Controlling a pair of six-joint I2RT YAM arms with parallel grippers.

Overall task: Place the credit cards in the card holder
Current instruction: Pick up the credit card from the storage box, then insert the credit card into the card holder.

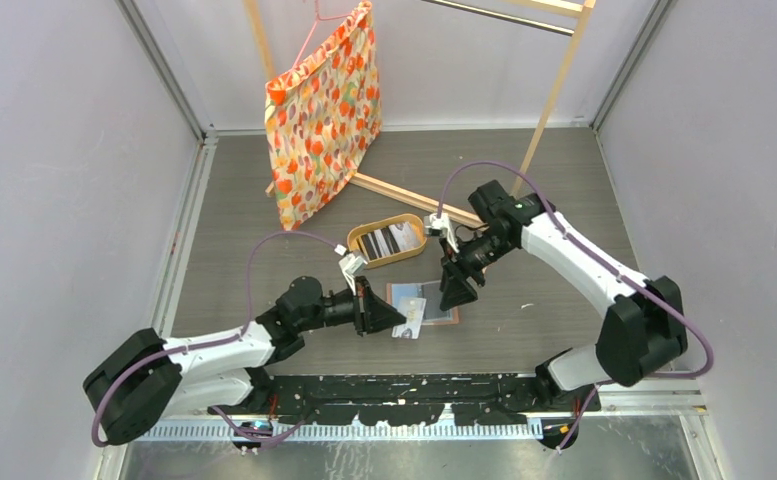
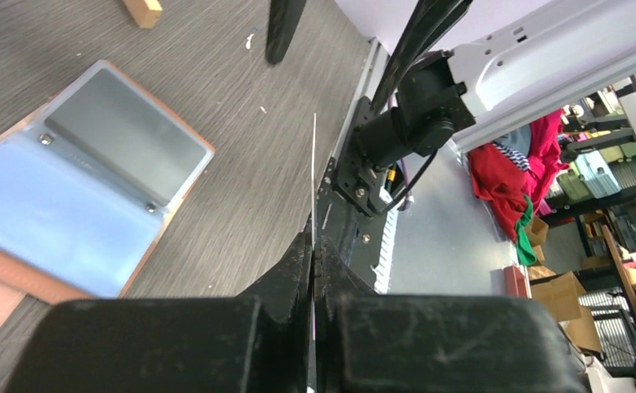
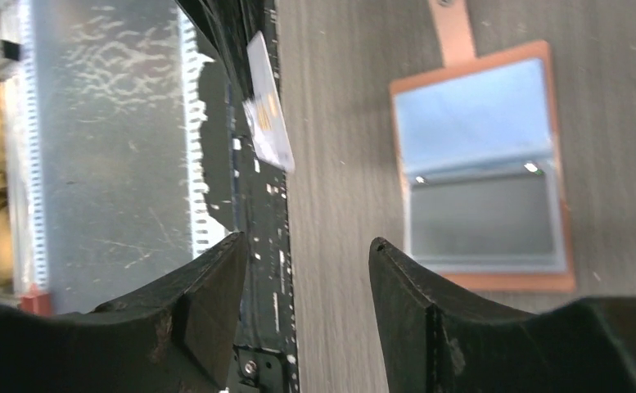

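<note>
Left claw (image 1: 382, 312), seen from above, is pressed together on one pale card (image 1: 410, 322). Straight ahead of its tips the card holder (image 1: 429, 298) lies open and flat, and the card overlaps the holder's near corner in this view. Right claw (image 1: 458, 291) hangs over the holder's other side. Beyond both, an oval tray (image 1: 404, 217) holds more cards (image 1: 392, 240).

From the left wrist, the card stands edge-on, its long axis running across the way the tips point. The holder's pockets lie ahead and to the left, apart from the card.

From the right wrist, the jaws are spread with nothing between them, the holder ahead to the right and the card ahead to the left. The left arm looks nearer; its card must swing left to a pocket mouth.
</note>
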